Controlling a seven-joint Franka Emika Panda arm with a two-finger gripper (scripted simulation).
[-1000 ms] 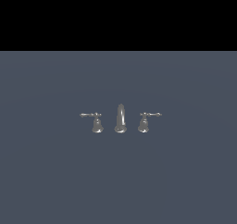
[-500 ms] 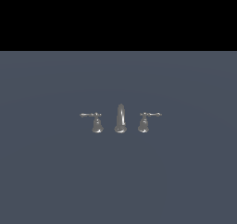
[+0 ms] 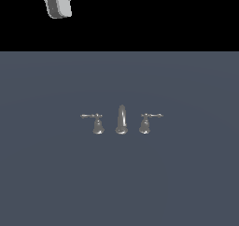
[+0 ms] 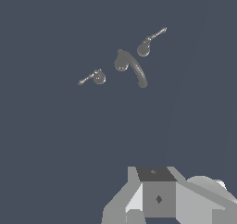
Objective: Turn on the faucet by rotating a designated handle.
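Wrist view is revealing the spout's (image 4: 132,66) curved arch over the plain grey counter (image 3: 46,183); gripper (image 3: 59,4) is hanging high above, finger state indiscernible.

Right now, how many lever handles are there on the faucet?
2. One handle stands at the exterior view's left of the spout, its lever pointing left. The other handle stands at the spout's right, its lever pointing right. Nothing hides them.
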